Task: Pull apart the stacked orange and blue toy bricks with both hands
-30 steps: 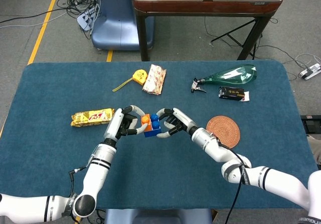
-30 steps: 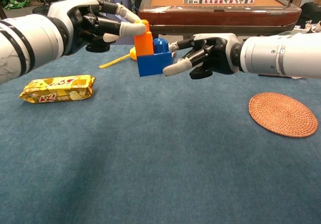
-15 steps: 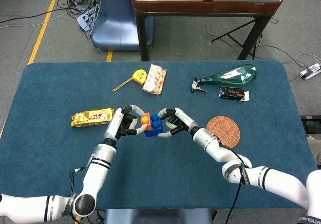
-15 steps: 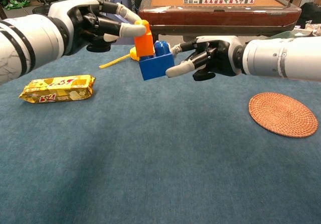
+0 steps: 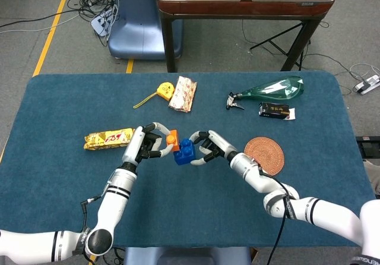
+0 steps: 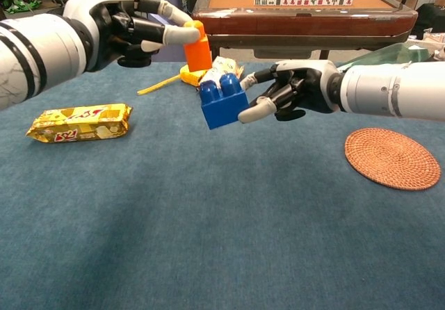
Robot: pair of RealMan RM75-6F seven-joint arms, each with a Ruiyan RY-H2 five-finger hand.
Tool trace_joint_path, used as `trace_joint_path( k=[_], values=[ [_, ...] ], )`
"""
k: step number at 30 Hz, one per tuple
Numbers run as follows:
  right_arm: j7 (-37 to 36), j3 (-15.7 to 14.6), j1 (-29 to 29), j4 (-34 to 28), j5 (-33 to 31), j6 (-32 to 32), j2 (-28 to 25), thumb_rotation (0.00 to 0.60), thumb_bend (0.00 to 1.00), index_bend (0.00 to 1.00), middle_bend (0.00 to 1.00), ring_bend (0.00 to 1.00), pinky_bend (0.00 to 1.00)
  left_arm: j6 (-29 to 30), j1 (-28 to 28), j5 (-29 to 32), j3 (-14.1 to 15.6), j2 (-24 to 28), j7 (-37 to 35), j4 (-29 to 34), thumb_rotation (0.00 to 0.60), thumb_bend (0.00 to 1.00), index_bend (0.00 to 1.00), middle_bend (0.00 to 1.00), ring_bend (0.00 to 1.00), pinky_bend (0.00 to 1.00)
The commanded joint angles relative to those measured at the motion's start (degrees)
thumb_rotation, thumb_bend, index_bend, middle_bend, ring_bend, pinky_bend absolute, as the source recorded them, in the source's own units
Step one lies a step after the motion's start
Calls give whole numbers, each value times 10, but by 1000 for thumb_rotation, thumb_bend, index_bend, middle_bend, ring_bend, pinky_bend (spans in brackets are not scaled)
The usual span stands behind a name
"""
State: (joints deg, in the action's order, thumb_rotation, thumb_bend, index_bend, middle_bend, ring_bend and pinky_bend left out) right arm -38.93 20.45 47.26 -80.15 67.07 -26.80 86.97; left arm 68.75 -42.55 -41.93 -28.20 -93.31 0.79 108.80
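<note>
1. Head view: near the middle of the tabletop, the left hand grips one orange brick, mostly in view beyond its fingertips.
2. Just beside it, the right hand grips one blue brick, held tilted; the two bricks are apart.
3. One snack bar lies toward the left edge and one round mat toward the right.
4. Chest view: both arms are cut off at the frame sides.
5. Both bricks are in the air above the tabletop; the blue brick's studs show.

Blue-clothed table with snack bar, tape measure, wrapped packet, green bottle, black box, woven coaster.
</note>
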Motion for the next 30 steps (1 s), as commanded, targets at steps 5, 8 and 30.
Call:
trace_joint_path(
  k=[5,8,30],
  values=[
    [100,-41,2,18,-23,-33,-6,600,262,702,1000,1000,1000,-3,2,0,13,0,6,-7,600,579,738,877,966,1000],
    [154,-55,-2,19,-37,-64,-9,600,245,702,1000,1000,1000,-6,3,0,25,-4,11,-17,600,578,738,877,966,1000],
    [378,-79,-52,-63,-69,-254,-49,600,0,0,860,979,1000,-53,1,-27,116,2,87,-64,600,102,2,824,943,1000]
  ],
)
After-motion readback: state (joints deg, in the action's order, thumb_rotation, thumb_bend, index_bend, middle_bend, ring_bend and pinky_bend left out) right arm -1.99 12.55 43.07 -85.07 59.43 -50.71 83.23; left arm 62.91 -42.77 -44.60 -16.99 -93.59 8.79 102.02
